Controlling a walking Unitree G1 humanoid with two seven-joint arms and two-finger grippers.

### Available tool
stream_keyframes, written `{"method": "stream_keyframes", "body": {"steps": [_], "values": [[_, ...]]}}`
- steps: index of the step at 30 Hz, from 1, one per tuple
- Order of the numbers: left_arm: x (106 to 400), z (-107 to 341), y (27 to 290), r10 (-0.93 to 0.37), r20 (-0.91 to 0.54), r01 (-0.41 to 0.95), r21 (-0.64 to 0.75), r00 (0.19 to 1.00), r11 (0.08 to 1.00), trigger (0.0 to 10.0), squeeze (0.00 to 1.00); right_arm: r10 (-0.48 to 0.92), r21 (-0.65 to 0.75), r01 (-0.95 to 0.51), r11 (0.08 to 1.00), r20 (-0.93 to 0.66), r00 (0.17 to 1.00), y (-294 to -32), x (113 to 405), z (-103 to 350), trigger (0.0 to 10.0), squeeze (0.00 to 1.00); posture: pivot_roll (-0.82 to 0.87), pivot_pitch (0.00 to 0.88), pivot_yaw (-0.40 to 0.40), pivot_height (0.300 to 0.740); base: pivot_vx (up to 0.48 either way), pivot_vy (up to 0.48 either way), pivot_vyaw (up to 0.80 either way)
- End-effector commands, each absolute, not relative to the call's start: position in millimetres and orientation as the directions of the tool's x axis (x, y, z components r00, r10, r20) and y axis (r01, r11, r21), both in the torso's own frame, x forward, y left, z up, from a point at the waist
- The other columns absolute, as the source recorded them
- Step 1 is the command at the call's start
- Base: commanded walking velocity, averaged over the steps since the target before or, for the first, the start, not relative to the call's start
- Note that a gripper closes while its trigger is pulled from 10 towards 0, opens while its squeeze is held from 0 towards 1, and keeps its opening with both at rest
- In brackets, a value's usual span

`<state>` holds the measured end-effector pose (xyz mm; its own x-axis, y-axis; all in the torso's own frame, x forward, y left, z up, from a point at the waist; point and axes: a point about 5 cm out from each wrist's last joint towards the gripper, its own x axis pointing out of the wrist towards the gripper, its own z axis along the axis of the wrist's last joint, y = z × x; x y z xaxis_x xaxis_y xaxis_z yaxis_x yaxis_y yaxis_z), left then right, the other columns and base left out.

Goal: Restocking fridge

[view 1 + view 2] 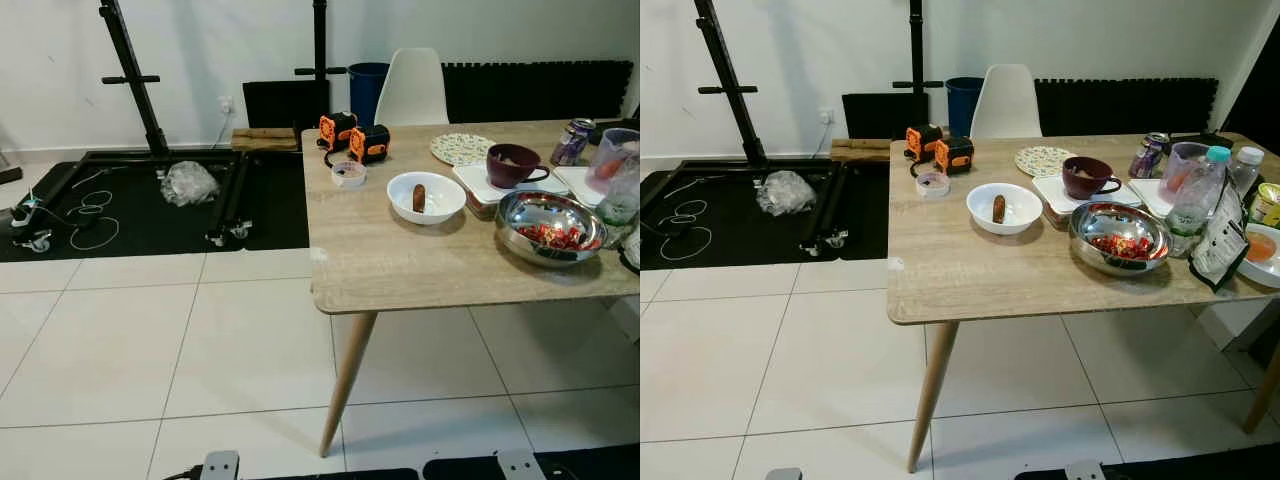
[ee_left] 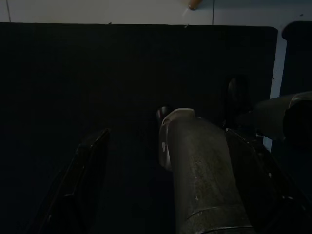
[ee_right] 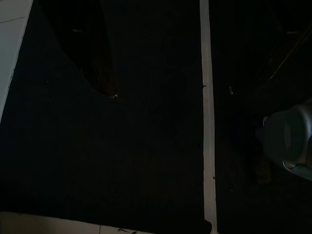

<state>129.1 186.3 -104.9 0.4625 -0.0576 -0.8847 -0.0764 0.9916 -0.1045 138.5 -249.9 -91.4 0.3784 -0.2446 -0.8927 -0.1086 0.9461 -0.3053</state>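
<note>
On the light wooden table [image 1: 980, 275], a white round bowl [image 1: 1005, 208] holds a brown sausage [image 1: 999, 208]. Beside it, a shiny steel bowl [image 1: 1120, 238] holds red pieces. A dark maroon mug [image 1: 1086, 177] sits on a white square plate [image 1: 1058, 192], near a clear plastic water bottle [image 1: 1195, 203]. Two orange tape measures [image 1: 940, 148] lie at the far edge. The left gripper [image 2: 165, 185] hangs idle over black matting, fingers spread; whether the right gripper is spread or closed cannot be told.

A wooden table [image 1: 970, 270] stands on white floor tiles [image 1: 730, 360], with a white chair [image 1: 1006, 100] behind against the white wall [image 1: 800, 50].

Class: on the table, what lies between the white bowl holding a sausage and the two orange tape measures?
A roll of tape lies between the white bowl and the orange tape measures, seen in both eye views.
</note>
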Motion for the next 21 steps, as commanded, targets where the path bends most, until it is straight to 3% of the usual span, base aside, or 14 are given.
{"method": "stream_keyframes", "body": {"steps": [1, 6, 15, 21], "values": [[126.9, -105.3, 188.9, -0.045, -0.885, -0.099, -0.102, 0.463, 0.990, 10.0, 0.00, -0.249, -0.307, -0.107, 0.946, -0.895, 0.370, -251.2, 136.0, -91.9, 10.0, 0.00, -0.04, 0.000, -0.012, 0.740, 0.000, 0.000, 0.00], [127.6, -104.8, 191.1, -0.032, -0.881, -0.123, -0.101, 0.472, 0.987, 10.0, 0.00, -0.243, -0.301, -0.106, 0.948, -0.896, 0.370, -250.3, 136.6, -92.0, 10.0, 0.00, -0.04, 0.000, -0.011, 0.740, 0.000, 0.000, 0.00], [129.9, -103.1, 196.3, -0.009, -0.869, -0.162, -0.102, 0.494, 0.981, 10.0, 0.00, -0.235, -0.290, -0.104, 0.951, -0.901, 0.364, -247.9, 136.4, -92.7, 10.0, 0.00, -0.03, 0.000, -0.009, 0.740, 0.000, 0.000, -0.79], [130.4, -102.8, 197.3, -0.014, -0.871, -0.153, -0.101, 0.491, 0.983, 10.0, 0.00, -0.219, -0.280, -0.114, 0.953, -0.900, 0.376, -245.0, 138.1, -92.9, 10.0, 0.00, -0.03, 0.000, -0.008, 0.740, 0.000, 0.000, 0.00]]}}
